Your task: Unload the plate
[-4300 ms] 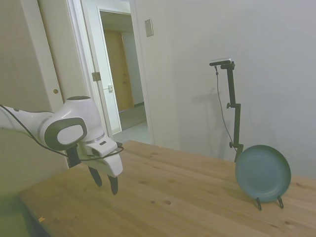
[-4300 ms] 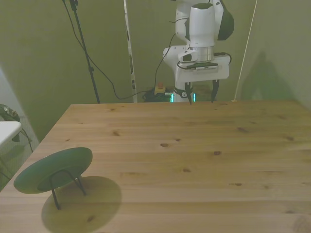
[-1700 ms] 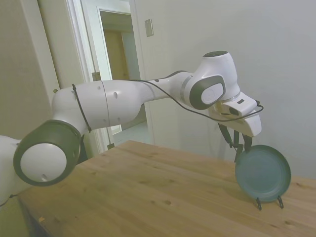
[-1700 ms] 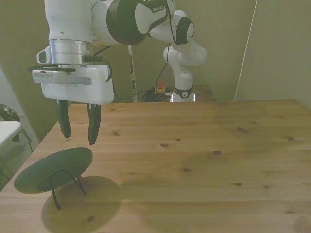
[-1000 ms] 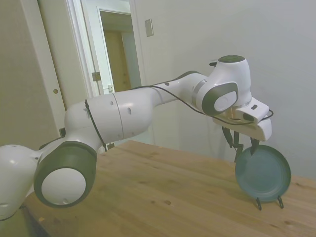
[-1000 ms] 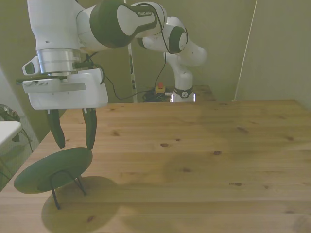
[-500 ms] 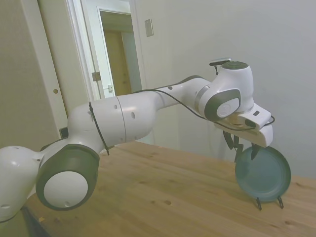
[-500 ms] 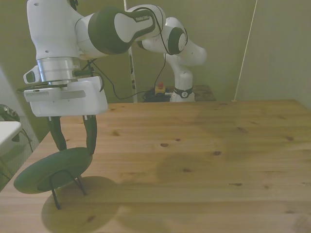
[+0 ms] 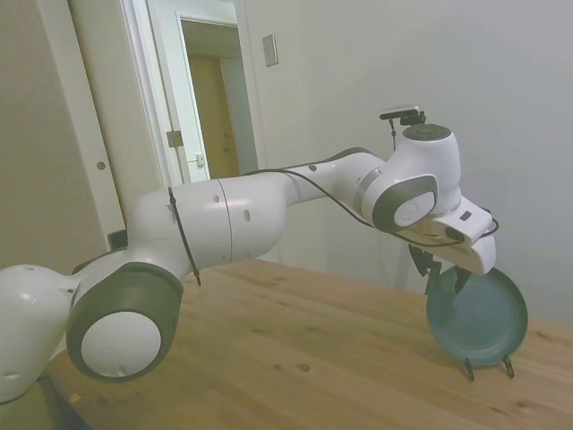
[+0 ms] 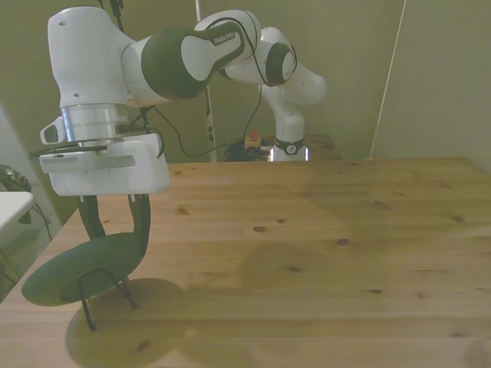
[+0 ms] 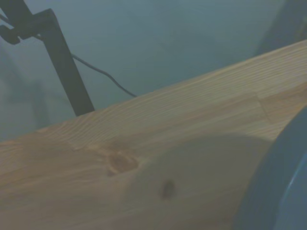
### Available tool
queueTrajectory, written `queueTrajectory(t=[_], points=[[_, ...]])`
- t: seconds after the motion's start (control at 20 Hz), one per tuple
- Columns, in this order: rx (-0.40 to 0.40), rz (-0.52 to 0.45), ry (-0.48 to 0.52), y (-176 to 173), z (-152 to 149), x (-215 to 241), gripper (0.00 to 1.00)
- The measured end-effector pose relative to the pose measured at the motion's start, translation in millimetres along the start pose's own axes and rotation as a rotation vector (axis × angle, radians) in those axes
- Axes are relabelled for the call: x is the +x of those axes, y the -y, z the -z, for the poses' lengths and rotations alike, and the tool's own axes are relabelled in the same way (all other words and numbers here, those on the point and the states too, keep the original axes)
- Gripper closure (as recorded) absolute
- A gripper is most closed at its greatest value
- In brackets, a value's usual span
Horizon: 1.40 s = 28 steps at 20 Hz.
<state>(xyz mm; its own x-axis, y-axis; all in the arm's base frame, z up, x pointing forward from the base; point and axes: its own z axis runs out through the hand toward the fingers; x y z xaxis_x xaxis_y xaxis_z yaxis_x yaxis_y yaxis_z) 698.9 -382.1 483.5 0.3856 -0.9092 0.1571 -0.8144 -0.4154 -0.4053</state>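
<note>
Grasp approach: your jaws (image 10: pixel 114 226) stand apart, straddling the top rim of the plate (image 9: pixel 477 315), which leans on its wire stand (image 10: pixel 103 295) at the desk (image 10: pixel 307 253) edge; next, you likely close and lift.

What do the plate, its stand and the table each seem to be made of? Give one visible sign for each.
Plate: probably glazed ceramic or melamine; an even teal, smooth, with a soft sheen along the rim and no pattern.
Stand: thin black wire, likely metal; slender bent legs carry the plate.
Table: light wood, apparently pine; knots, grain and board seams show.
</note>
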Motion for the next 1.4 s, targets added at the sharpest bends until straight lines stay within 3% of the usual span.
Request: queueTrajectory(t=[1.4], points=[[0.047, 0.027, -0.006, -14, 28, -6, 1.0]])
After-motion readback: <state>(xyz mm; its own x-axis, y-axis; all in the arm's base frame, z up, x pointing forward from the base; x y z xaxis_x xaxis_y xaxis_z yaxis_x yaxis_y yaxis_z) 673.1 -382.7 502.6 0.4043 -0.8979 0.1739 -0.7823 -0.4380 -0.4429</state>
